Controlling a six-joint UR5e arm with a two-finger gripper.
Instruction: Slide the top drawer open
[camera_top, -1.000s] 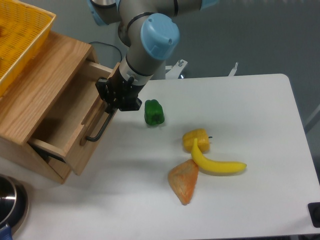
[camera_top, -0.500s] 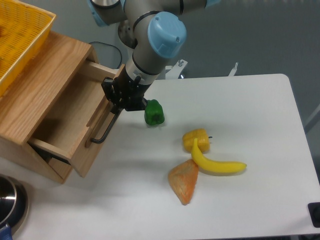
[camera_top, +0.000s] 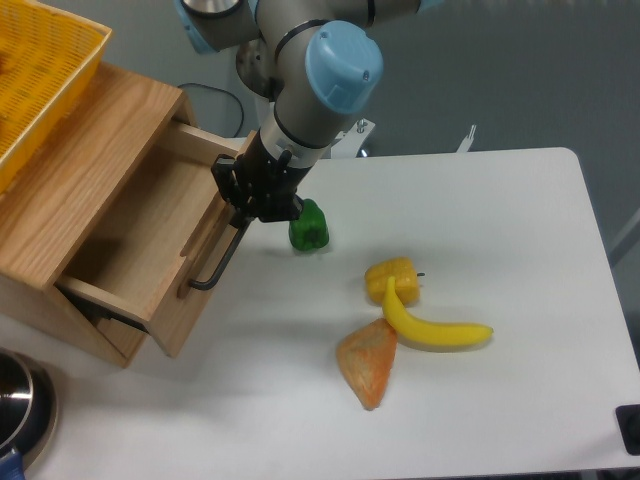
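A white table (camera_top: 500, 300) fills most of the view, and a light wooden cabinet (camera_top: 70, 190) stands on its left side with a yellow mesh basket (camera_top: 35, 70) on top. The top drawer (camera_top: 150, 250) of the cabinet is pulled well out toward the right, so its bare wooden inside shows. The robot arm (camera_top: 320, 80) reaches down from the far side to the far end of the drawer's black bar handle (camera_top: 215, 265). The gripper (camera_top: 255, 200) sits right at that end of the handle, and it holds the bar, but its dark body hides the fingers, so I cannot tell how wide it is. A green pepper (camera_top: 309, 226) lies just right of the gripper. Nearer and further right lie a banana (camera_top: 435, 328), a yellow pepper (camera_top: 392, 278) touching it, and an orange wedge (camera_top: 368, 365).
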